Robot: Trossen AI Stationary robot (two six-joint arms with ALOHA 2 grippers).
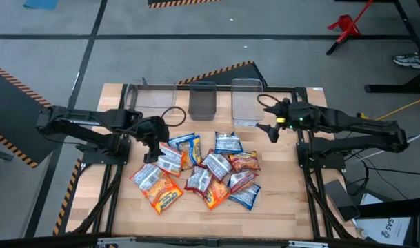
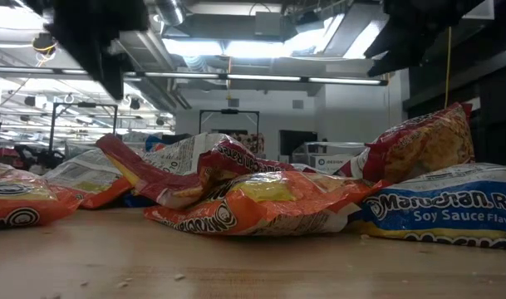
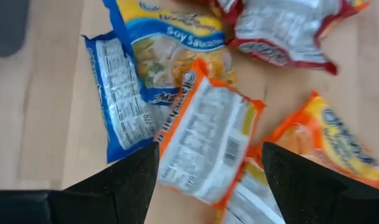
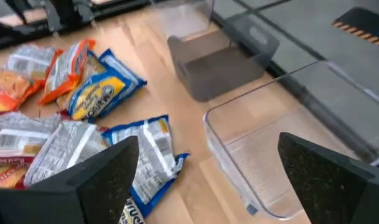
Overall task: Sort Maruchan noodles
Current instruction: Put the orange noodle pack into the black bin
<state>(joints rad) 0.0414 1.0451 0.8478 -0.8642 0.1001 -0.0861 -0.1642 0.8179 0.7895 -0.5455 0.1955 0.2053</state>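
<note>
Overhead, you see the crinkly plastic Maruchan noodle packets (image 1: 199, 172) heaped on the pale wooden table (image 1: 278, 207) before three plastic bins (image 1: 245, 100); left gripper (image 1: 153, 141) and right gripper (image 1: 272, 131) spread; the low view adds ceiling lights (image 2: 236, 46)

Noodle packets (image 1: 196, 169): glossy, crinkled plastic film. Counter (image 1: 278, 213): pale matt wood planks. Bins (image 4: 282, 143): smooth plastic, clear and smoky. Fingers (image 4: 320, 174): matt black, grainy.

Maruchan noodles (image 1: 199, 171), about a dozen flat crinkly packets in blue-and-yellow, orange and red-and-silver, heaped loosely and overlapping at the wooden table's centre, some face up, some showing printed backs
</note>
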